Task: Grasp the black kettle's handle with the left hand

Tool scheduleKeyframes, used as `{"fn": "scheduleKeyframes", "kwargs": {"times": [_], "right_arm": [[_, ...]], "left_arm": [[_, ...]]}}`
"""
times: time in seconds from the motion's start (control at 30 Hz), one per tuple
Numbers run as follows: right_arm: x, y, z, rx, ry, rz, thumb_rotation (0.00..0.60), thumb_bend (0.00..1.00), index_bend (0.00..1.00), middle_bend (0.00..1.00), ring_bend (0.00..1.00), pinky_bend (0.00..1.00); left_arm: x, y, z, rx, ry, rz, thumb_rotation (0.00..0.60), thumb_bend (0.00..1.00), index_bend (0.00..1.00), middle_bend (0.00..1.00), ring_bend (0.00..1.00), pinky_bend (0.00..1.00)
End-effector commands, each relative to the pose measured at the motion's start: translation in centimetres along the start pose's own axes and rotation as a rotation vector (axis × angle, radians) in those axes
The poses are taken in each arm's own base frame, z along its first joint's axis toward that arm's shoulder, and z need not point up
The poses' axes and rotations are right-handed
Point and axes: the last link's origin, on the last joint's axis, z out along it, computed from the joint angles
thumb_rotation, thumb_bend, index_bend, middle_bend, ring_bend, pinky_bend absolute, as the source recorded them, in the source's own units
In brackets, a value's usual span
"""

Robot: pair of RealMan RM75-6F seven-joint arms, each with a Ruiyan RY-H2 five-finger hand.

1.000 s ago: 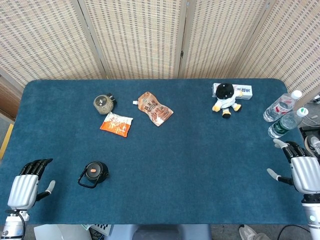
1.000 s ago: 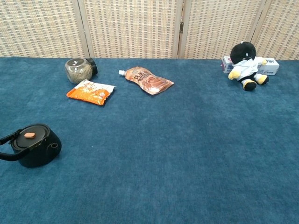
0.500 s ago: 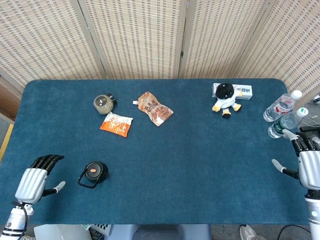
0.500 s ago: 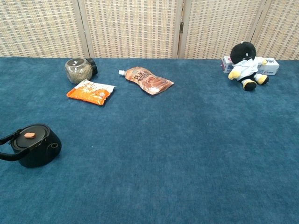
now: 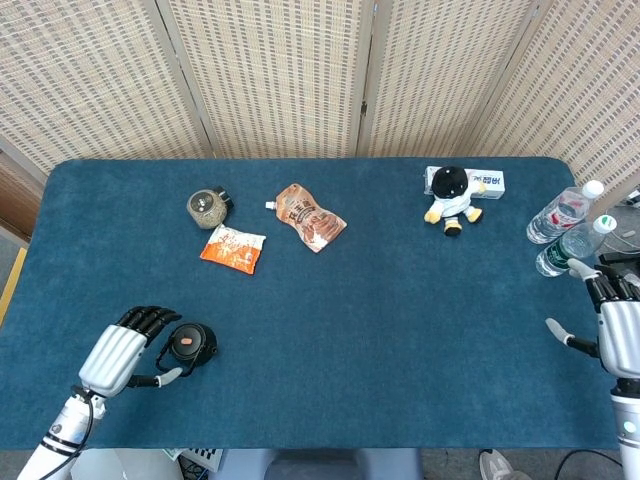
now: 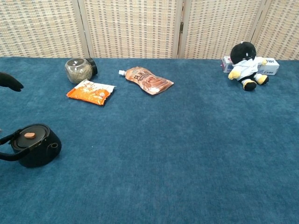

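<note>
Kettle, black, upright at near left of bench, handle pointing left. Left hand just beside handle, fingers spread wide, holding nothing. Grasp not yet made; closing on handle remains. Right hand spread, idle, far right.

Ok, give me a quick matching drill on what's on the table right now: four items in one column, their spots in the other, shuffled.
Things:
1. black kettle
2. orange snack packet
3. plush toy
4. water bottles

Places:
A. far side, in front of a white box
B. right edge, near the right hand
C. near-left, beside the left hand
D. just in front of the glass jar

Pairs: 1-C, 2-D, 3-A, 4-B
</note>
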Motion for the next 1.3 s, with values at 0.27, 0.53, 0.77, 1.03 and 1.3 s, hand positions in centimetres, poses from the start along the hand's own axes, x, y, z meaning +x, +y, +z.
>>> {"fn": "scheduleKeyframes", "kwargs": {"times": [0.27,0.53,0.77,1.03,1.3], "right_arm": [[-0.1,0.8,-0.6,-0.028,-0.009,-0.004,0.6,0.14,0.2,0.31,0.19,0.31],[-0.1,1.2,-0.9,-0.041,-0.007,-0.003,0.6,0.14,0.2,0.31,0.19,0.31],[-0.2,1.2,-0.9,-0.043,-0.012,-0.002,0.6,0.14,0.2,0.31,0.19,0.31],[-0.4,1.2,-1.0,-0.042,-0.017,0.001,0.6,0.14,0.2,0.31,0.19,0.31],[-0.4,1.3,-0.9,-0.04,-0.019,0.004,0.6,0.14,0.2,0.31,0.19,0.3]], "left_arm": [[-1.9,2.3,2.4,-0.077,-0.055,0.052,0.528,0.15,0.21,0.22,0.18,0.16],[-3.0,2.3,3.1,-0.065,-0.09,0.051,0.574,0.15,0.21,0.22,0.18,0.16],[-3.2,2.3,3.0,-0.058,-0.103,0.05,0.573,0.15,0.21,0.22,0.18,0.16],[-4.0,1.6,3.0,-0.036,-0.141,0.073,0.6,0.15,0.21,0.21,0.18,0.16],[-4.0,0.0,3.2,0.036,-0.133,0.086,0.6,0.15,0.21,0.21,0.19,0.16]]}}
